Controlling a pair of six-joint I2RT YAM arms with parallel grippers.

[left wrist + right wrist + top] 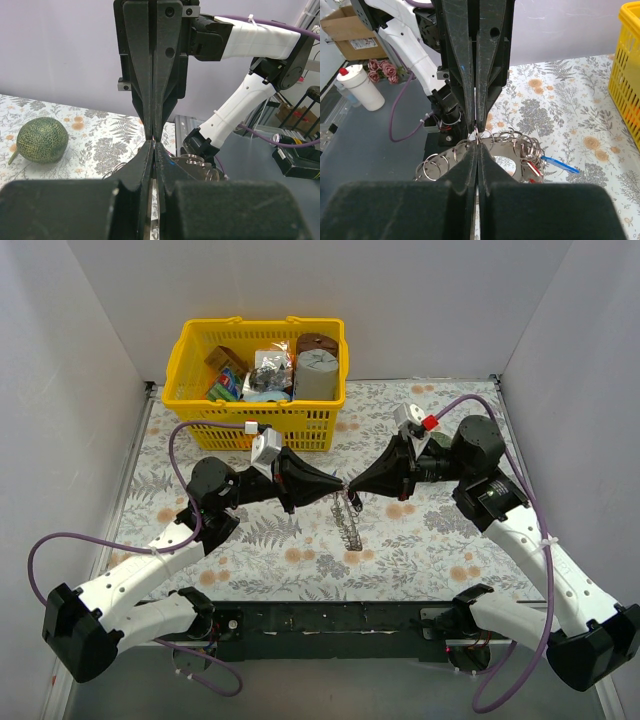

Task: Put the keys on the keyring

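The keyring (502,159) is a flat silver ring with several small split rings along its rim. It sits just below my two grippers, which meet tip to tip over the mat. In the top view it is seen edge-on (351,525). A blue key (560,164) and a red key (536,173) hang at its back side. My right gripper (477,143) is shut on a small split ring (476,133) at the keyring's rim. My left gripper (154,143) is shut on the same small ring from the other side. It also shows in the top view (336,492), opposite the right gripper (353,488).
A yellow basket (190,390) with several items stands at the back, just behind the left arm. A round greenish lump (42,139) lies on the floral mat (430,540). White walls close in the sides and back.
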